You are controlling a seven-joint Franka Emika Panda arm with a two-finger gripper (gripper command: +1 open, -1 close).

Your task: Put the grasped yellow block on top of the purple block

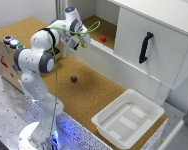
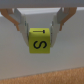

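Exterior view: the gripper hangs high near the cabinet, well apart from the purple block on the cork bench; a misjudged descent could knock it aside. Wrist view: fingers clamp the yellow block, which sits squarely between them.

A cork-topped table runs diagonally through the scene. Along its far side stands a white cabinet with a black handle on its closed door and an open compartment lined with cork. A white plastic tub sits at the table's end toward the exterior view's right. A wooden box with coloured buttons stands at the exterior view's left. Below lies a perforated metal base plate.
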